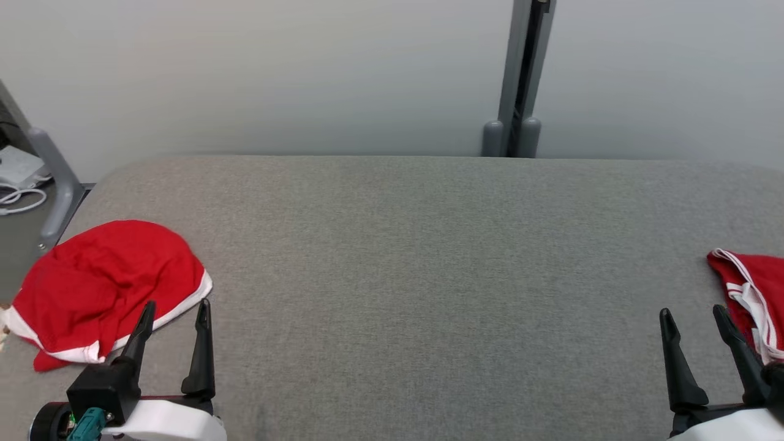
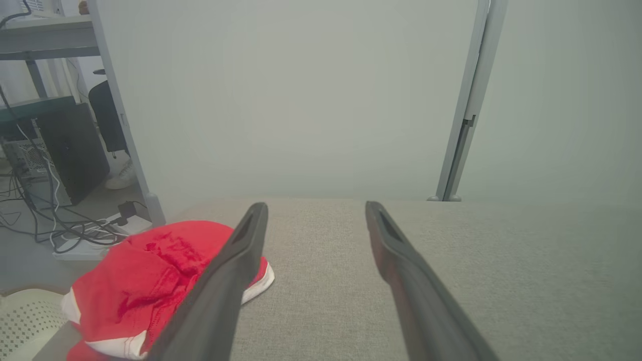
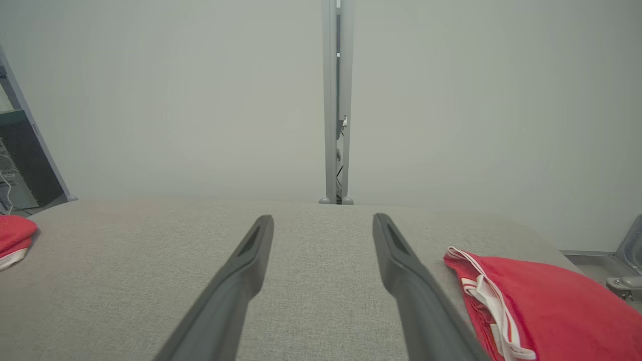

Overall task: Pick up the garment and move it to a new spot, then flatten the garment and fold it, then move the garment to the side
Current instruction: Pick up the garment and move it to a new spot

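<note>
While both arms hung over the near edge of the grey table (image 1: 429,257), the left gripper (image 1: 176,304) had its fingers spread wide, holding nothing; the right gripper (image 1: 691,310) was likewise parted and empty. A crumpled red garment (image 1: 104,288) with white trim lay on the table's left end, just beyond the left gripper; a second red garment (image 1: 750,294), white-striped, lay at the table's right end, just beside the right gripper.

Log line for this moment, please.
left gripper: open, empty | right gripper: open, empty | crumpled red garment: table, left end, ungripped | second red garment: right edge | phase: pre-grasp
</note>
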### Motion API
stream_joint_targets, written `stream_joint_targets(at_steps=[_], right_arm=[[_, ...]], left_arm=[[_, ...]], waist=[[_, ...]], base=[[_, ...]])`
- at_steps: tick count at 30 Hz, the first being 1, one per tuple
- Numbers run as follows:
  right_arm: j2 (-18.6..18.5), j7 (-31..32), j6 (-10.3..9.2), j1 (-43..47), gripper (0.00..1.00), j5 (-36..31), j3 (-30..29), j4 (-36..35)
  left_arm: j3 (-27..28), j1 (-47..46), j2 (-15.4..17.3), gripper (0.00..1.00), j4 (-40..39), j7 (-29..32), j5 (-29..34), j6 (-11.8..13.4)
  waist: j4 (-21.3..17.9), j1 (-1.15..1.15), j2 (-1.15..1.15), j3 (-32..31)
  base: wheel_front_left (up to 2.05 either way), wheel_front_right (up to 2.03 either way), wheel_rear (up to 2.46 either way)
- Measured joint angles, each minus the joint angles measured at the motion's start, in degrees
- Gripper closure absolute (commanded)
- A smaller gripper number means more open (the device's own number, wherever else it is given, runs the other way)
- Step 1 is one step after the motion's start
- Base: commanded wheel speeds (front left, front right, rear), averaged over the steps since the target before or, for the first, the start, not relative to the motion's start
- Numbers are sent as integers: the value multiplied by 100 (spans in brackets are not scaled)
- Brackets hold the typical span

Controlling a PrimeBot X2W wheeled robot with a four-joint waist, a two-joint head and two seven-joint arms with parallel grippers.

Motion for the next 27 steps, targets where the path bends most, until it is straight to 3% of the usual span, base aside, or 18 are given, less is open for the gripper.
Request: stream_joint_targets(at_steps=[16,22,27], right_arm=[[13,29,0,-198,0,59,336,18],[15,37,0,-221,0,58,330,11],[7,83,0,-242,0,58,356,-20]], left_arm=[[169,-421,-60,0,355,-363,-148,-175],[209,-506,-79,0,432,-437,-181,-199],[270,-562,-110,0,460,-481,-199,-202]], waist=[[1617,0,0,164],[1898,0,0,238],[1914,0,0,320]], base=[[0,0,0],[0,0,0],[0,0,0]])
